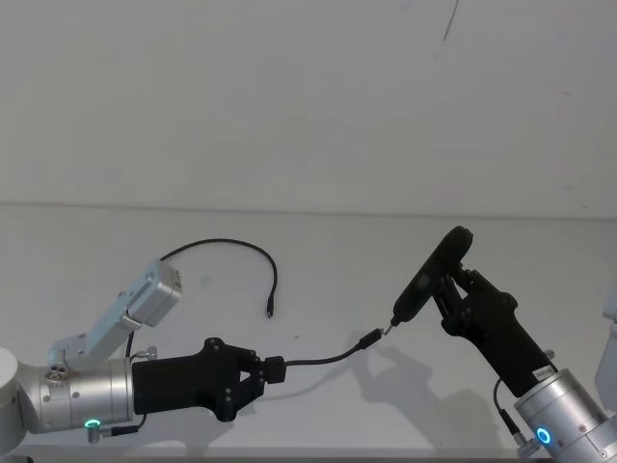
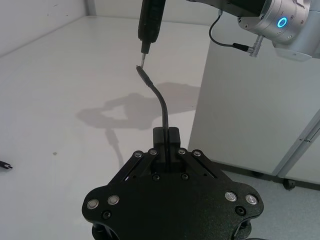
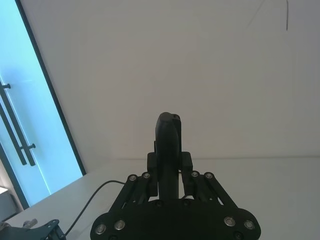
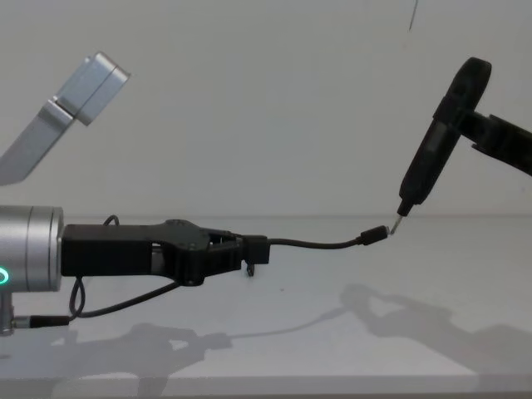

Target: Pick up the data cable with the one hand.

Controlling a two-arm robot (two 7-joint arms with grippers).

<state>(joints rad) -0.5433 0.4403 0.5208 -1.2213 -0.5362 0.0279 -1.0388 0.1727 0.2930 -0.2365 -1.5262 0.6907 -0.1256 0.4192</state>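
Data cable (image 4: 312,243) level in left gripper (image 4: 253,248), plug rightward

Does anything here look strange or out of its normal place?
Nothing looks damaged. The left gripper holds the data cable off the table, its plug meeting the tip of the pen-like tool in the right gripper. The other end lies loose behind.

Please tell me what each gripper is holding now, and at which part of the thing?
The left gripper holds the data cable near one end, plug free in air. The right gripper clamps the black pen-like tool around its middle.
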